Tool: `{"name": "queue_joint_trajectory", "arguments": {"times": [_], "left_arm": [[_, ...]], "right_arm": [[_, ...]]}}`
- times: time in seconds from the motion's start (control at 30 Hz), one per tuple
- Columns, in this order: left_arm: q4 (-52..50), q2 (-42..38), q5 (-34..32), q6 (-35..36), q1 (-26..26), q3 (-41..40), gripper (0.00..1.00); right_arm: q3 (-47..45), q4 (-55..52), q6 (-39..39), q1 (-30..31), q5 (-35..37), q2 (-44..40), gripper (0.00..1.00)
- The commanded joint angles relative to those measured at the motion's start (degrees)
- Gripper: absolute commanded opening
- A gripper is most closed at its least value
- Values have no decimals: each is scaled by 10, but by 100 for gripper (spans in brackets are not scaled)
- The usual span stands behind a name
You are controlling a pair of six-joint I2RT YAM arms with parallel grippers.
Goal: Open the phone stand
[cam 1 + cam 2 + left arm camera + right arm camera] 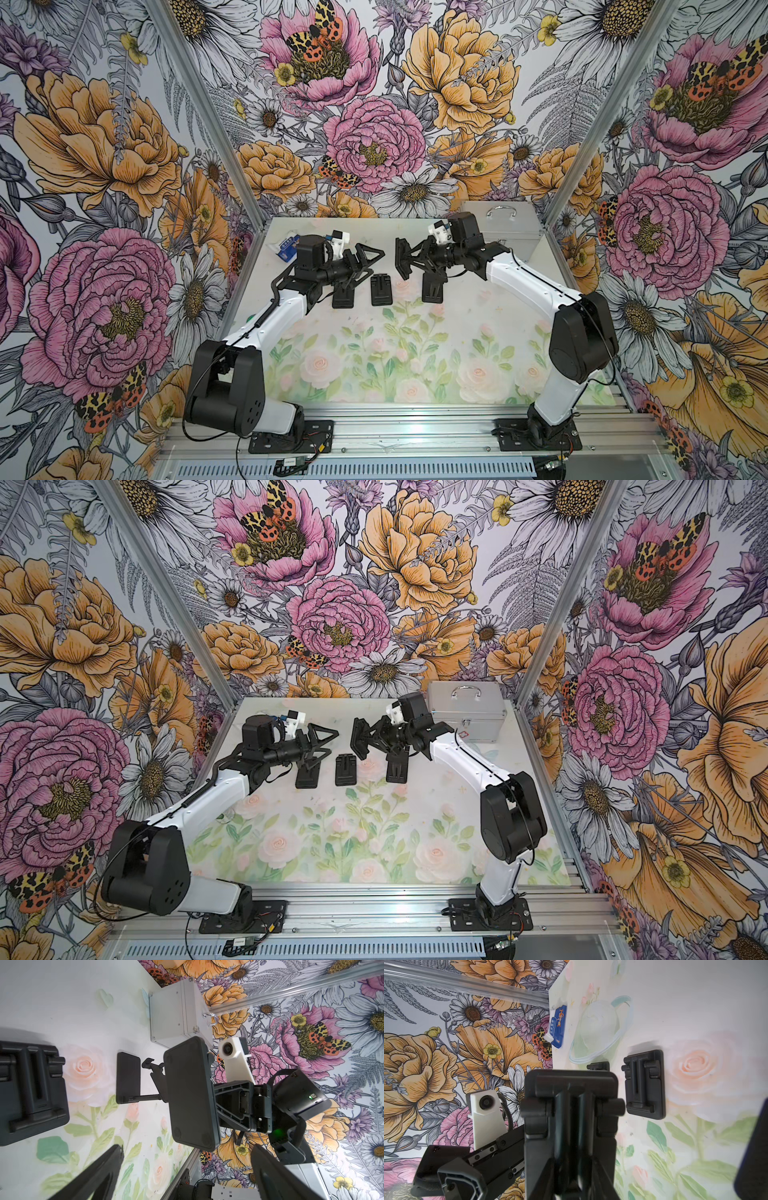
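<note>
The right pincer (410,258) is closed narrow on a flat rectangular black plastic phone stand (402,257), holding it lifted clear of the pale rose-printed worktop (374,374), over the far half and a little toward the right edge. The stand is turned up on edge and tilted. In the left wrist view its plain underside (191,1095) with round corner pads faces the camera. In the right wrist view the ribbed face (571,1105) with its centre arm shows close and blurred, the arm apparently lying flat against the plate. The left pincer (370,266) faces it from the left edge's side with its jaws spread wide and nothing between them, apart from the held stand; its dark fingers (99,1174) frame the left wrist view. Three more stands lie in a row across the worktop below the two pincers. A folded black stand (381,289) lies flat in the middle, its T-shaped arm down against the plate (643,1084). An opened black stand (432,286) sits toward the right edge, under the right pincer, its arm raised off the base plate (127,1078). A third black stand (344,296) sits toward the left edge, partly covered by the left pincer, so I cannot tell whether it is folded or open. A silver metal case with a carry handle (467,712) stands at the far right corner, and a small blue and white packet (287,248) lies near the far left corner.
</note>
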Motion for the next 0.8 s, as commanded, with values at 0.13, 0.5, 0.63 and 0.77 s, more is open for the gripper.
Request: {"name": "queue_joint_trajectory", "arguments": {"times": [0.13, 0.5, 0.63, 0.77], "left_arm": [[186, 15, 84, -90, 2, -33, 99], [341, 41, 98, -183, 13, -95, 99], [352, 47, 94, -191, 12, -87, 99], [369, 58, 93, -204, 7, -80, 99]], "right_arm": [[-88, 330, 181, -10, -40, -20, 0], [-116, 437, 254, -7, -34, -2, 0], [-119, 439, 256, 0, -32, 2, 0], [-117, 444, 259, 12, -28, 11, 0]]}}
